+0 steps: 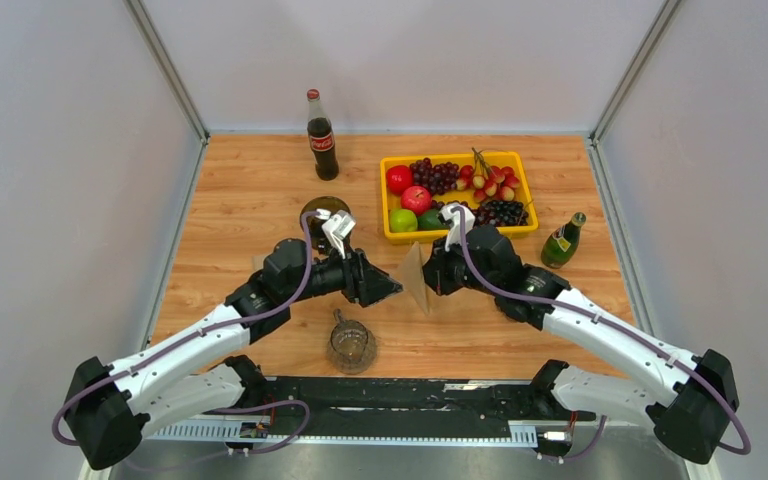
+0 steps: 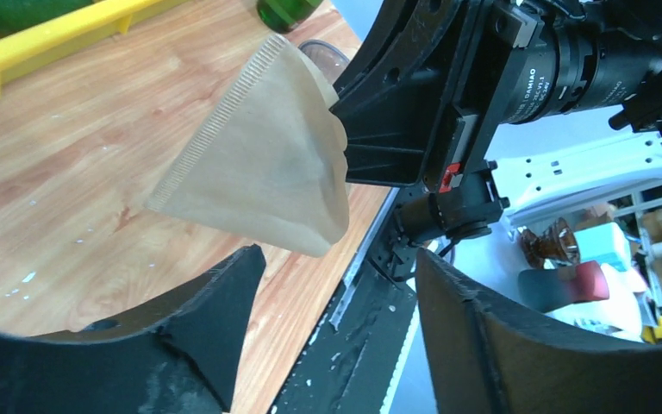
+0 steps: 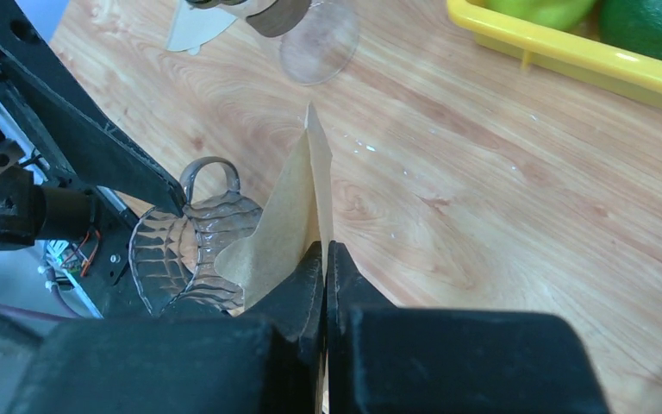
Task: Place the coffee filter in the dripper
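Note:
The coffee filter (image 1: 415, 278), a tan paper cone pressed flat, hangs edge-up above the table between the two arms. My right gripper (image 3: 325, 254) is shut on its corner, and the paper (image 3: 297, 211) rises from between the fingertips. In the left wrist view the filter (image 2: 259, 164) hangs just beyond my left gripper (image 2: 336, 276), which is open with nothing between its fingers and does not touch the paper. The dripper (image 1: 350, 345), clear ribbed glass with a handle, stands on the table near the front edge, below and left of the filter (image 3: 185, 250).
A yellow tray (image 1: 450, 155) of fruit sits at the back right. A cola bottle (image 1: 321, 135) stands at the back centre and a green bottle (image 1: 563, 240) right of the tray. A dark round object (image 1: 320, 208) lies behind my left gripper (image 1: 393, 290).

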